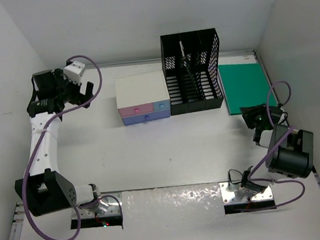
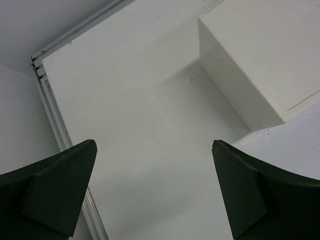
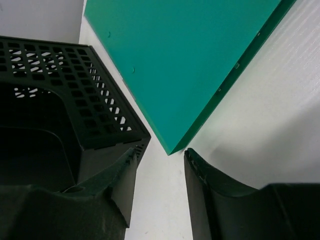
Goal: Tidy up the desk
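Observation:
The desk (image 1: 169, 153) is a large white tabletop with a thin metal rim (image 2: 52, 117). My left gripper (image 1: 83, 95) hovers over its far left corner, open and empty; the left wrist view shows its jaws (image 2: 154, 150) spread wide over bare desk. My right gripper (image 1: 250, 116) is at the right, open and empty, its jaws (image 3: 160, 165) just short of the near corner of a green flat board (image 3: 185, 60). The board also shows in the top view (image 1: 246, 86), lying flat at the back right.
A small white-topped box with pink and blue drawers (image 1: 142, 98) stands at the back centre, its white side in the left wrist view (image 2: 260, 55). A black mesh file organizer (image 1: 192, 71) stands between it and the green board, close to my right gripper's left finger (image 3: 65, 100). Walls enclose the desk.

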Available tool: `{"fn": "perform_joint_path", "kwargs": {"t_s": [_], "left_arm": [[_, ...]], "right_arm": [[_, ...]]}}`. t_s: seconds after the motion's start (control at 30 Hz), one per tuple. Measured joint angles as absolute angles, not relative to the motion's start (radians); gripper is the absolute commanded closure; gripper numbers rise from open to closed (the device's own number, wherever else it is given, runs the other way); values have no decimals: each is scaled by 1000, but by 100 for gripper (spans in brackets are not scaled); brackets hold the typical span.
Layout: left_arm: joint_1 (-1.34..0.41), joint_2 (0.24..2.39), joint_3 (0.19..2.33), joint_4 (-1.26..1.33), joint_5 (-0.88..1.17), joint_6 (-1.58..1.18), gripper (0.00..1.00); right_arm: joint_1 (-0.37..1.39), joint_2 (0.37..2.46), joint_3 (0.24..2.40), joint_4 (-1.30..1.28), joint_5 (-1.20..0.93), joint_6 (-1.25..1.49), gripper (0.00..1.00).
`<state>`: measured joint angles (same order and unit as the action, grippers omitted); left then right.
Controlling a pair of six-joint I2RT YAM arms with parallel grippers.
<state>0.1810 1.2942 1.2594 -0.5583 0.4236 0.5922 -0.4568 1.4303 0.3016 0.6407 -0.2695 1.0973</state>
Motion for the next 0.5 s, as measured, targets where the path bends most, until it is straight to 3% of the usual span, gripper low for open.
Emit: {"fn": "perform_joint_path", "kwargs": {"t_s": [0.23, 0.5], "left_arm": [[165, 1298, 1259, -543, 402, 581, 0], [126, 1313, 1259, -542, 376, 563, 0]], "right_arm": [[-456, 1485, 281, 724, -263, 1125, 48], [-456, 1604, 297, 815, -270, 1133, 54]]}}
